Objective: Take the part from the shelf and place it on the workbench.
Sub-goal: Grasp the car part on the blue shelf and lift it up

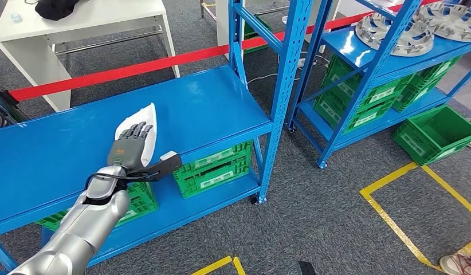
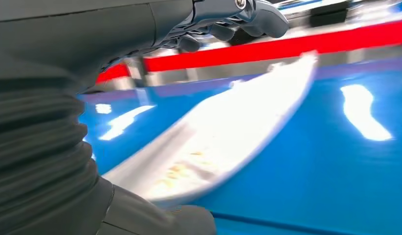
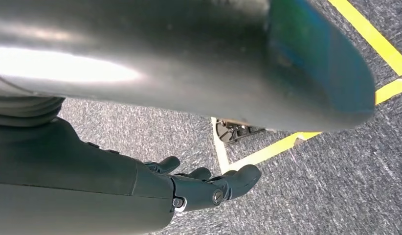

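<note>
The part is a slightly curved white panel (image 1: 145, 117) lying on the top board of the blue shelf (image 1: 210, 109). My left hand (image 1: 130, 146) reaches in over the shelf's front edge, and its spread fingers lie over the near end of the panel. In the left wrist view the white panel (image 2: 233, 132) stretches away, blurred, beneath the dark fingers (image 2: 223, 24), with the thumb (image 2: 155, 218) low beside its near end. Nothing is gripped. My right hand (image 3: 204, 183) hangs over the grey carpet with its fingers loosely apart, holding nothing.
Green crates (image 1: 213, 169) sit on the shelf's lower board. A second blue shelf (image 1: 365, 51) at the right carries silver round parts (image 1: 388, 31) and more green crates. Red barrier tape (image 1: 141, 67) runs behind, past a white table (image 1: 78, 28). Yellow lines (image 1: 411, 189) mark the carpet.
</note>
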Controlling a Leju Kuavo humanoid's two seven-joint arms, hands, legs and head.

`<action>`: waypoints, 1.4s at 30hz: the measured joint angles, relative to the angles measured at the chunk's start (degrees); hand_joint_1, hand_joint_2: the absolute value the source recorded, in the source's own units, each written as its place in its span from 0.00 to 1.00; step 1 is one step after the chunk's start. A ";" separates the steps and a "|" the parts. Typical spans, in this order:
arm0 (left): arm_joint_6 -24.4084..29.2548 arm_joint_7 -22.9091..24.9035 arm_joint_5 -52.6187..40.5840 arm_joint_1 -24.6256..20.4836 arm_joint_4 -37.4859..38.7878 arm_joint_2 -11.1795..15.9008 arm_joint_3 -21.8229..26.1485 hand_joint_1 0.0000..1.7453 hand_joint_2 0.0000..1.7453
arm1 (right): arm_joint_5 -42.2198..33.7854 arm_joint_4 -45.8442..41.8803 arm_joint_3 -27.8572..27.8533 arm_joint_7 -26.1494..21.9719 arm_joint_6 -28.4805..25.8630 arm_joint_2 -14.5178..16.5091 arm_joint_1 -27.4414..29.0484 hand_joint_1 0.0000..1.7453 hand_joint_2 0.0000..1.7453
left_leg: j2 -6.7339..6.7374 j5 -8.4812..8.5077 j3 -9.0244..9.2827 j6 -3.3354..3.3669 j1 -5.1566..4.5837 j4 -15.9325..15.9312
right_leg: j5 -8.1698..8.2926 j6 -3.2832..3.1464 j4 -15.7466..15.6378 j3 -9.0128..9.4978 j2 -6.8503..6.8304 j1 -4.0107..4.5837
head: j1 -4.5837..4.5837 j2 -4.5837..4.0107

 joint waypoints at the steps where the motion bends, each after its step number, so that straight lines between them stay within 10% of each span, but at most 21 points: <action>1: -0.85 2.62 -1.49 -0.12 0.42 0.00 0.10 0.00 1.00 | 0.03 0.00 -0.06 0.05 -0.08 0.00 0.00 0.00 0.00 | 0.00 0.00 0.00 0.00 0.00 0.00 | 0.00 0.00 0.00 0.00 0.00 0.00 | 0.00 0.00; 16: -11.50 13.74 -9.35 -0.52 5.08 0.07 2.94 0.00 1.00 | 0.08 0.00 -0.87 1.10 -0.84 0.00 -0.19 0.00 0.00 | 0.00 0.00 0.00 0.00 0.00 0.00 | 0.00 0.00 0.00 0.00 0.00 0.00 | 0.00 0.00; 32: -12.13 14.80 -11.65 -0.52 6.17 0.02 4.31 0.01 1.00 | 0.10 0.00 -0.91 1.29 -0.88 0.00 -0.38 0.00 0.00 | -0.01 0.00 0.00 0.00 0.00 0.00 | 0.00 0.00 0.00 0.00 0.00 0.00 | 0.00 0.00; 33: -12.13 14.80 -11.66 -0.52 6.18 0.02 4.35 0.08 1.00 | 0.10 0.00 -0.91 1.29 -0.88 0.00 -0.38 0.00 0.00 | -0.01 0.00 0.00 0.00 0.00 0.00 | 0.00 0.00 0.00 0.00 0.00 0.00 | 0.00 0.00; 37: -10.88 14.01 -11.75 -0.51 6.21 -0.02 4.48 0.93 1.00 | 0.15 0.00 -0.91 1.27 -0.88 0.00 -0.38 0.00 0.00 | -0.01 0.00 0.00 0.00 0.00 0.00 | 0.00 0.00 0.00 0.00 0.00 0.00 | 0.00 0.00; 42: -8.14 11.51 -11.93 -0.32 6.21 -0.33 5.27 1.00 1.00 | 0.52 0.00 -0.91 0.91 -0.75 0.00 -0.38 0.00 0.00 | 0.00 0.00 0.00 0.00 0.00 0.00 | 0.00 0.00 0.00 0.00 0.00 0.00 | 0.00 0.00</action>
